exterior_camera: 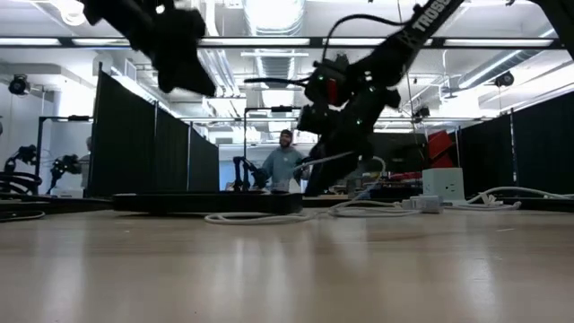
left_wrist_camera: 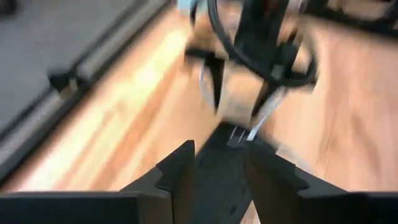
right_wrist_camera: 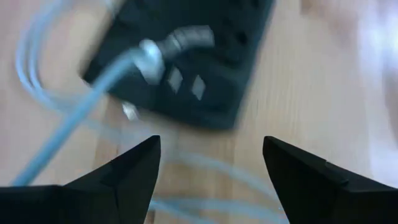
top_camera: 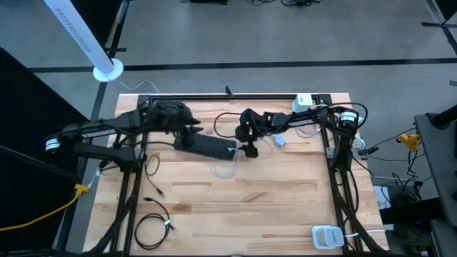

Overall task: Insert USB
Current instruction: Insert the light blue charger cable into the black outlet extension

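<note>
White USB cable (right_wrist_camera: 74,118): plug lying loose on the flat black plastic power strip (top_camera: 206,146), mid-table on pale wood tabletop (top_camera: 271,207). Right gripper (right_wrist_camera: 211,171): just beside the strip's end, jaws spread, empty. Left gripper (left_wrist_camera: 217,174): over the strip, jaws parted, empty.

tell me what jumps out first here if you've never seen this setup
The black power strip in the middle of the wooden table, with a pale cable's plug lying loose on it. Both tools hang above it: the right tool open with nothing between its fingers, the left tool over the strip's other end. A person stands in the room behind.
</note>
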